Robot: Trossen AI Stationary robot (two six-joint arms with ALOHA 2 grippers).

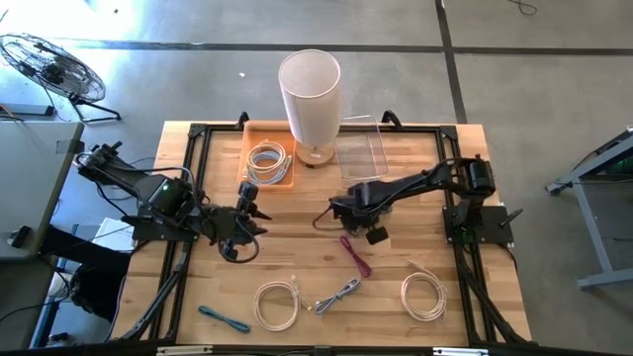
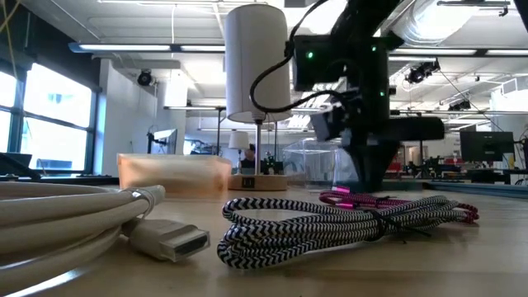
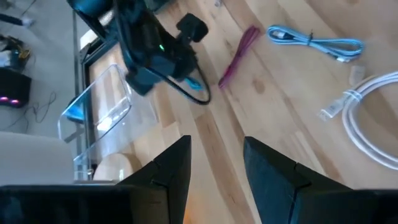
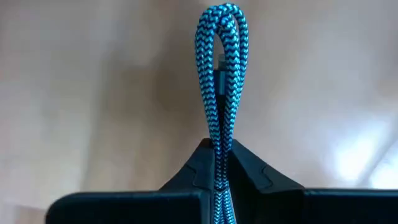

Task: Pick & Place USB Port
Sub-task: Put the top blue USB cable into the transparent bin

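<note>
Right now your right gripper (image 1: 346, 222) hangs over the middle of the table (image 1: 495, 316), and its fingers are pinched tight on a blue-and-black braided cable (image 4: 221, 62). In the right wrist view a folded loop of that cable sticks out past the fingertips, above the bare wood. Whether the cable touches the table, you cannot tell from these views.

Your left gripper (image 1: 243, 229) sits left of centre, well apart from the right one. Its fingers (image 3: 174, 165) stand spread with nothing between them, so it grips nothing.

Just on the near side of the right gripper you have a pink cable (image 1: 354, 255) lying flat on the wood. In the low view the gripper is above and behind it.

Along the near edge, from the left corner toward the right one, lie a teal cable (image 1: 223, 318), a white coil (image 1: 277, 303), a grey braided cable (image 1: 337, 295) and a second white coil (image 1: 424, 296).

At the far edge you see an orange tray (image 1: 249, 133) with a white cable (image 1: 267, 158) coiled in it. A white lamp (image 1: 310, 89) stands just beside the tray, and a clear box (image 1: 361, 153) sits on the lamp's other side.
</note>
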